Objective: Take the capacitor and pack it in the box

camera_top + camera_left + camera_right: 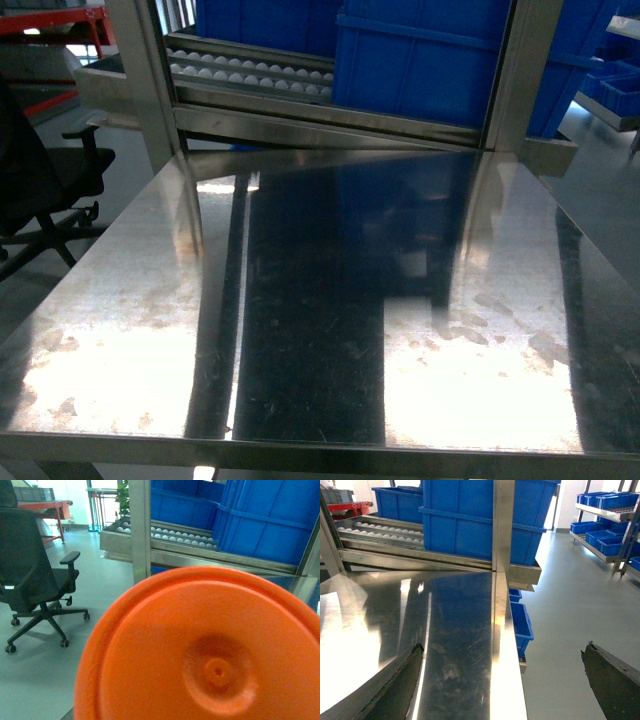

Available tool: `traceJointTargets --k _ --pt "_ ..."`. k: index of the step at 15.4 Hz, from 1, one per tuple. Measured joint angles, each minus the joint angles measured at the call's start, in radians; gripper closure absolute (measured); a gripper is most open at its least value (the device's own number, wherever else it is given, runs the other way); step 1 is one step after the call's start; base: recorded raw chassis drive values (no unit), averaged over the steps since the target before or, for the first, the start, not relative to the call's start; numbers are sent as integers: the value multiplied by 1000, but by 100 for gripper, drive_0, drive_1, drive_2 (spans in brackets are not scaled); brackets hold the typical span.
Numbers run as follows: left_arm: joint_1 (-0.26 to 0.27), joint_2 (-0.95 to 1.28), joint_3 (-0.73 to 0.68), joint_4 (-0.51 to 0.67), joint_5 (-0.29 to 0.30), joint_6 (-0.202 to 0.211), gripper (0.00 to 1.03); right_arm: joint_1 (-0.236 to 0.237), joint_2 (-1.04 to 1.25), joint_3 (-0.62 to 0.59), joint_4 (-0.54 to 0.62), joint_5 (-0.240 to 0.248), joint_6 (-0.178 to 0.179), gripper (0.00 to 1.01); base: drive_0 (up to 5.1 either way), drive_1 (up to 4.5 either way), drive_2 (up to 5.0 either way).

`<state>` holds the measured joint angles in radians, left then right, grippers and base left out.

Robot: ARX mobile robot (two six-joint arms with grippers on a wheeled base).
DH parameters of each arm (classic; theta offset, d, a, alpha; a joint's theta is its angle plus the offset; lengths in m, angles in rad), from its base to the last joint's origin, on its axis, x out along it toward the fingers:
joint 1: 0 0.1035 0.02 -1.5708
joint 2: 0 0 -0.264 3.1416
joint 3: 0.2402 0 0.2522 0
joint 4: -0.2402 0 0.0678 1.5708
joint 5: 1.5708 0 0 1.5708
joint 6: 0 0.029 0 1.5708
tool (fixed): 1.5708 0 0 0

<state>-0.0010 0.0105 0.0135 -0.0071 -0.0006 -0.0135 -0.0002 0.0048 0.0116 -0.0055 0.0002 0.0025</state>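
Apparently only the picking is done yet: a capacitor shows in the left wrist view, but the pale pink box in none of the three views, so only the placing is left, as far as I can judge.

Nearest, the right tool [502, 680] stands spread wide, its two dark, rough-faced fingers [395, 685] framing the table's right edge with nothing between them. The left tool cannot be made out at all; its wrist view is filled by a smooth orange moulded capacitor [210, 650] with raised concentric rings and a small central nub, blurred by closeness, and the tool apparently grips it.

Beyond lies the table [140, 330], a flat sheet of brushed stainless steel, scuffed and smeared, mirror-bright where lamps reflect and dark where the rack is reflected. At its far edge rises a steel frame carrying a roller track [250, 75] of white wheels, slightly tilted. On it sit hard, glossy blue bins [420, 60] with ribbed rims. Farther left, on the grey floor, stands a black office chair [35, 580] on castors.
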Motion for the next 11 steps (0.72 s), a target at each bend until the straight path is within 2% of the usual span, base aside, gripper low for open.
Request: traceJointTargets --k 11 --pt "0 0 0 5 0 0 59 0 0 0 3 0 0 3 0 0 0"
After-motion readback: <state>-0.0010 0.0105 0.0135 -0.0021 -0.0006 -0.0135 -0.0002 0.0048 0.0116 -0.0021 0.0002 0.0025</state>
